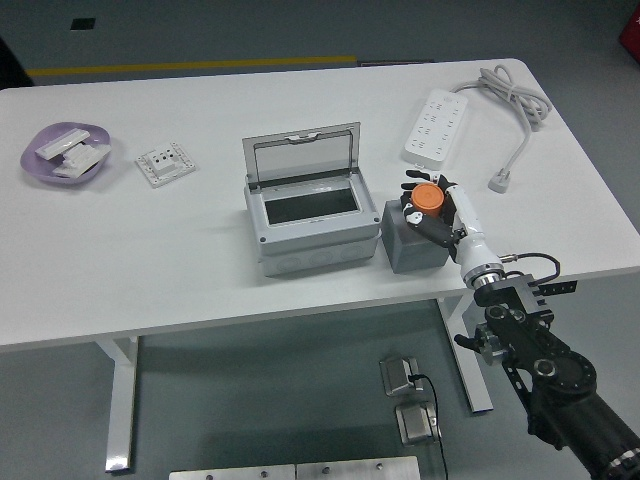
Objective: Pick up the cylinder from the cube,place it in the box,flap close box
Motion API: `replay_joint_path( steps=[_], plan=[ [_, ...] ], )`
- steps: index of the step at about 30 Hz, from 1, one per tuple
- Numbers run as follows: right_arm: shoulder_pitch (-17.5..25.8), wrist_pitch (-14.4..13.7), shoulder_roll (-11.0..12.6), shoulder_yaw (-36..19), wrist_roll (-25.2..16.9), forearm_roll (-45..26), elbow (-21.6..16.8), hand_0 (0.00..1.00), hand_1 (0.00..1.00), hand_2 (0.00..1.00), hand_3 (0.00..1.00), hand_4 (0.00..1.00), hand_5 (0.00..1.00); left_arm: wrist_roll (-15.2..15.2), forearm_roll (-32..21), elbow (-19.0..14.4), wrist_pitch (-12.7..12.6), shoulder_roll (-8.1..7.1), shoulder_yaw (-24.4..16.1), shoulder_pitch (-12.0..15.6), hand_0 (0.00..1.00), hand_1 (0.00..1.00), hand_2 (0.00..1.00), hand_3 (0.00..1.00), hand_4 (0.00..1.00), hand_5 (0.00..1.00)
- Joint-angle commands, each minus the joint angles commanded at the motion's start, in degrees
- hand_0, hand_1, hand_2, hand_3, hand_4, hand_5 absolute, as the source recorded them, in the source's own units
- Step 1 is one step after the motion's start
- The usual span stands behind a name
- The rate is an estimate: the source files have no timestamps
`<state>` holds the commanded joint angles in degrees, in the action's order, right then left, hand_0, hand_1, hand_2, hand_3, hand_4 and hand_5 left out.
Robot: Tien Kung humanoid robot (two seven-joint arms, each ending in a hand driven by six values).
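Note:
An orange cylinder stands on top of a grey cube near the table's front edge, right of centre. My right hand reaches in from the lower right and its fingers curl around the cylinder, which still rests on the cube. A grey box stands just left of the cube, its clear lid tilted up and back, the inside showing dark. My left arm is out of view.
A white power strip with a grey cable and plug lies at the back right. A white socket plate and a purple dish holding white parts lie at the left. The white table ends just in front of the cube.

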<state>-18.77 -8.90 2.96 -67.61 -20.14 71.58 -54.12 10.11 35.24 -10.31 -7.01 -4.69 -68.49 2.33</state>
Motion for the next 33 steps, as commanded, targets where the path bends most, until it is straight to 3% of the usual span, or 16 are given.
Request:
replay_joint_path(
  steps=[3,4,9,10,21,33],
  plan=[
    [-0.2,-0.2,0.2,0.2,-0.1,0.2,-0.4,0.569,0.557,0.567,0.563,0.002,0.002,-0.1,0.1,0.0,0.1,0.01,-0.2,0.0,0.661,0.651,0.605,0.677,0.650,0.209],
    [-0.3,-0.3,0.3,0.2,-0.1,0.3,-0.6,0.467,0.414,0.492,0.406,0.002,0.002,-0.1,0.2,0.0,0.1,0.02,-0.3,0.0,0.661,0.651,0.606,0.678,0.650,0.207],
    [-1.5,-0.6,1.1,0.6,-0.7,0.4,-1.2,0.467,0.414,0.492,0.406,0.002,0.002,-0.3,0.9,0.0,0.2,-0.02,-1.0,-0.1,0.661,0.651,0.606,0.678,0.650,0.207],
    [-1.8,-0.6,1.3,0.6,-0.8,0.5,-1.2,0.412,0.294,0.399,0.319,0.002,0.002,-0.3,1.0,0.0,0.2,-0.04,-1.2,-0.1,0.661,0.651,0.607,0.678,0.651,0.205],
    [-7.5,-0.6,3.3,4.4,1.1,3.1,-3.1,0.419,0.274,0.347,0.291,0.002,0.002,-0.3,1.7,0.0,0.2,-0.16,-2.2,-0.1,0.661,0.651,0.606,0.679,0.651,0.203],
    [-18.3,2.5,0.2,17.9,8.4,15.3,-2.1,0.399,0.274,0.350,0.281,0.002,0.002,0.0,2.1,0.0,0.1,-0.80,-2.4,-0.3,0.661,0.651,0.606,0.679,0.653,0.207]
  ],
)
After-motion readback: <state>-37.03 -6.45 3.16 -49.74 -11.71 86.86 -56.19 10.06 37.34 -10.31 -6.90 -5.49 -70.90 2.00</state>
